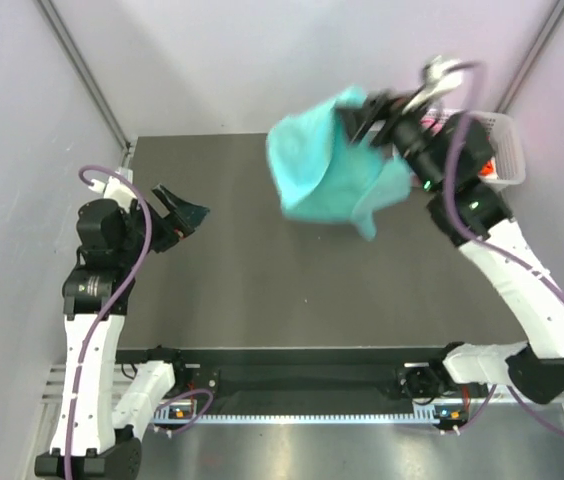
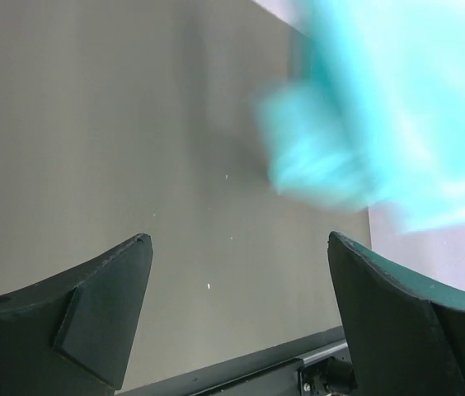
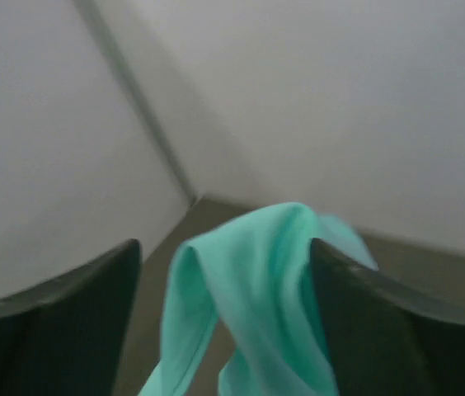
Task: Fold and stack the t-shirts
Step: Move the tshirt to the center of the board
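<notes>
A teal t-shirt [image 1: 327,165] hangs bunched in the air above the back right of the dark table [image 1: 262,300], blurred. My right gripper [image 1: 367,115] is raised at its top edge. In the right wrist view the jaws [image 3: 226,272] stand wide apart, and the teal cloth [image 3: 257,280] drapes loosely between them against the right finger, not pinched. My left gripper [image 1: 184,215] is open and empty well above the table's left side. In the left wrist view [image 2: 239,239] the teal shirt [image 2: 364,124] shows blurred up ahead. A bit of pink cloth [image 1: 430,122] shows by the basket.
A white lattice basket [image 1: 502,150] stands at the back right corner behind my right arm, with something orange-red [image 1: 487,170] in it. Grey walls close in on the left, back and right. The table's front edge runs above the arm bases.
</notes>
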Controlling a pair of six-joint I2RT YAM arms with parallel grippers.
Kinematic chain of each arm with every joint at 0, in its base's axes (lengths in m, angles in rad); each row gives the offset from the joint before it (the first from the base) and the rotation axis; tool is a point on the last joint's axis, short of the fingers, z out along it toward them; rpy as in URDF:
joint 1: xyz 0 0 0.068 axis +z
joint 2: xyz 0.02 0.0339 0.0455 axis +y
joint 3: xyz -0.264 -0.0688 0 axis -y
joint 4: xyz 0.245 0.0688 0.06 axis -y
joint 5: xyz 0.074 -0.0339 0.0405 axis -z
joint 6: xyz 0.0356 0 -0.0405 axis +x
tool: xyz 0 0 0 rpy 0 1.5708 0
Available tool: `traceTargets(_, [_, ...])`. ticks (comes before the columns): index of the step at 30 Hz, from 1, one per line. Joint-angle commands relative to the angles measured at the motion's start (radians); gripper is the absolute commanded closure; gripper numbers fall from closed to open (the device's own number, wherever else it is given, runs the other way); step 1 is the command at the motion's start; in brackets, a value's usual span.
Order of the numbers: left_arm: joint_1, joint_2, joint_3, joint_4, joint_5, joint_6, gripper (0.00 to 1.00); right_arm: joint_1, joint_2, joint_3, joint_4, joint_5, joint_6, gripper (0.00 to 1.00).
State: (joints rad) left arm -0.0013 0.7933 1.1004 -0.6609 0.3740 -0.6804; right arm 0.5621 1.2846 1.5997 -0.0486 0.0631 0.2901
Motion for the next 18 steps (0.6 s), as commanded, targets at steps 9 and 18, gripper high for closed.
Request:
traceTargets(9, [-0.133, 0.079, -0.085, -0.15, -0.055, -0.062, 0.18, 0.139, -0.385, -0.883, -0.373, -0.137, 0.329, 0.0])
traceTargets(18, [-0.394, 0.282, -0.27, 0.004, -0.253, -0.24, 0.2, 0.055, -0.294, -1.057, -0.235, -0.278, 0.465, 0.34])
